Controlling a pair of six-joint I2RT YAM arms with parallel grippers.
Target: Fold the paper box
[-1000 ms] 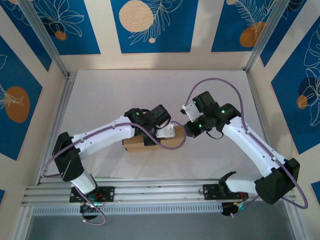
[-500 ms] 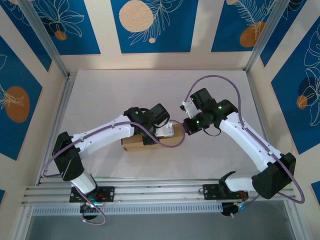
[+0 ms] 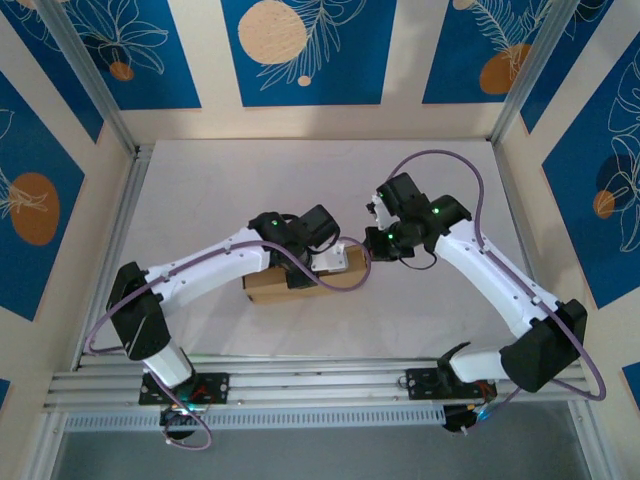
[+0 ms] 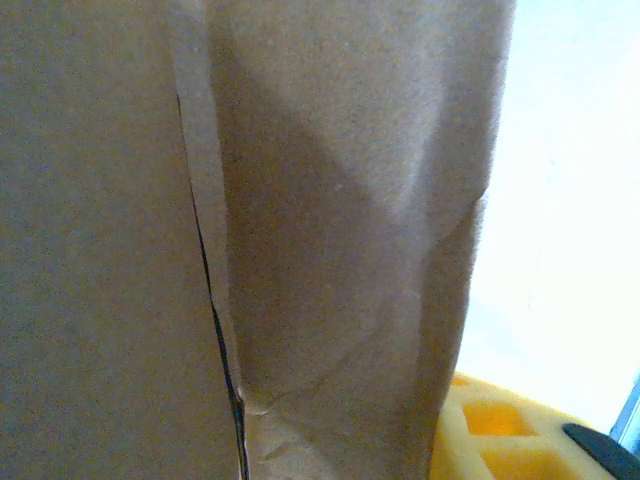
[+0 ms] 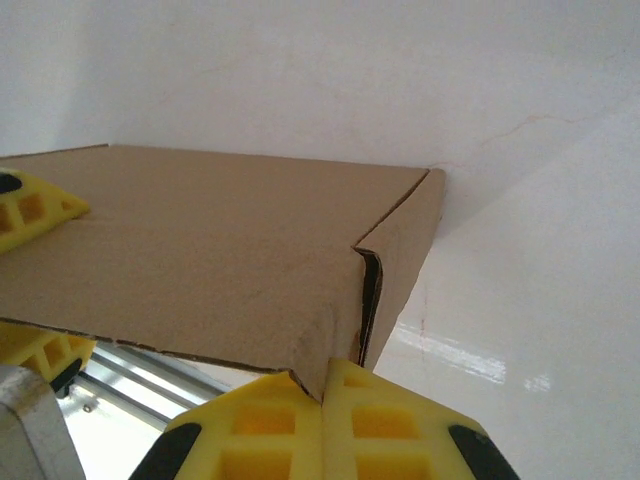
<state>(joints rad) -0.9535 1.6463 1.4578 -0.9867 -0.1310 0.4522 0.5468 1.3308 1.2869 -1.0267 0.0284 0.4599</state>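
box | on table, centre of top view | left tool clamped across box edge | right tool closed together at box corner, grip on card unclear | likely light, thin, creases easily; hold panel edges beside folds

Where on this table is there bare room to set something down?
Bare table runs from the back wall down to the paper box; a narrower strip lies between box and front rail. Crowded at the box's right end, where left hand and right hand meet.
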